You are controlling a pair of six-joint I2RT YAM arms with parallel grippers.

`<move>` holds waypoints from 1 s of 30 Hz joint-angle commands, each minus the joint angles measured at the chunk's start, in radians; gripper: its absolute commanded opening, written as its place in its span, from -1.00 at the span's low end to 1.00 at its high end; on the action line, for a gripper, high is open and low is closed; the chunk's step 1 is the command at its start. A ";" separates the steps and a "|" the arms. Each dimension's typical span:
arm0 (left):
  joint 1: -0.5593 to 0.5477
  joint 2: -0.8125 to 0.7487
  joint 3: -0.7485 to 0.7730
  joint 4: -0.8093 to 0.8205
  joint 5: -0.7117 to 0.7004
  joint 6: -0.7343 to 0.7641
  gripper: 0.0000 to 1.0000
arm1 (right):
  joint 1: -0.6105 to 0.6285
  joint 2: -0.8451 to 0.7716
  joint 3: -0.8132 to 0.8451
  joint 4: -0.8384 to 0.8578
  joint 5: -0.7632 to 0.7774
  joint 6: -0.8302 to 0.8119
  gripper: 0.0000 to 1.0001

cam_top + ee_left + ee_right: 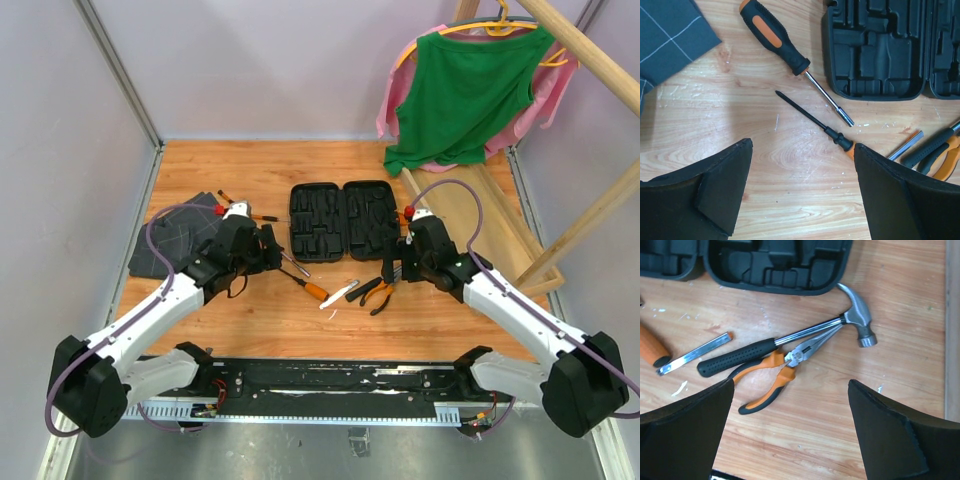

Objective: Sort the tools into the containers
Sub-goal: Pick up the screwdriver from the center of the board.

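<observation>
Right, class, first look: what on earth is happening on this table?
Two robot arms are sorting tools into an open black case, but nothing is packed yet: its slots look empty. The left gripper hangs open over two screwdrivers. The right gripper hangs open over the hammer and pliers, which lie together on the table beside the case. Neither gripper holds anything.

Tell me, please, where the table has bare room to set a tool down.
The table is bare between the case and the back wall, and along its near edge, this side of the pliers. It is crowded just in front of the case, where the screwdrivers, pliers and hammer lie close together.
</observation>
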 commanded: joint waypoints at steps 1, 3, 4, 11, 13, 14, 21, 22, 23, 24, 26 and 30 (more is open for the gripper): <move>0.007 -0.041 -0.012 0.052 0.000 -0.028 0.72 | -0.011 -0.040 -0.008 0.005 -0.140 -0.077 0.93; 0.007 -0.040 -0.015 0.058 0.001 -0.026 0.73 | -0.010 -0.053 -0.007 0.008 -0.194 -0.098 0.92; 0.007 -0.037 -0.016 0.062 0.005 -0.025 0.73 | -0.009 -0.059 -0.007 0.010 -0.211 -0.103 0.91; 0.007 0.036 0.022 0.140 -0.021 -0.032 0.75 | -0.010 -0.026 0.042 -0.006 -0.202 -0.136 0.90; 0.007 0.071 0.051 0.179 -0.045 -0.045 0.75 | -0.010 -0.012 0.061 -0.011 -0.193 -0.150 0.90; 0.007 0.087 0.072 0.199 -0.060 -0.049 0.75 | -0.011 -0.006 0.069 -0.016 -0.193 -0.153 0.90; 0.007 0.212 0.225 0.150 -0.088 -0.070 0.73 | -0.009 -0.022 0.095 -0.042 -0.234 -0.103 0.88; 0.007 0.215 0.230 0.131 -0.093 -0.078 0.73 | -0.009 -0.031 0.088 -0.032 -0.235 -0.098 0.88; 0.007 0.208 0.223 0.125 -0.089 -0.082 0.71 | -0.009 -0.040 0.066 -0.016 -0.234 -0.093 0.89; 0.007 0.194 0.204 0.127 -0.084 -0.088 0.71 | -0.009 -0.049 0.047 0.008 -0.234 -0.088 0.87; 0.007 0.141 0.140 0.170 -0.067 -0.089 0.71 | -0.003 -0.069 0.006 0.056 -0.221 -0.080 0.84; 0.007 0.073 0.082 0.151 -0.022 -0.059 0.75 | 0.024 -0.061 0.051 0.009 -0.175 -0.066 0.81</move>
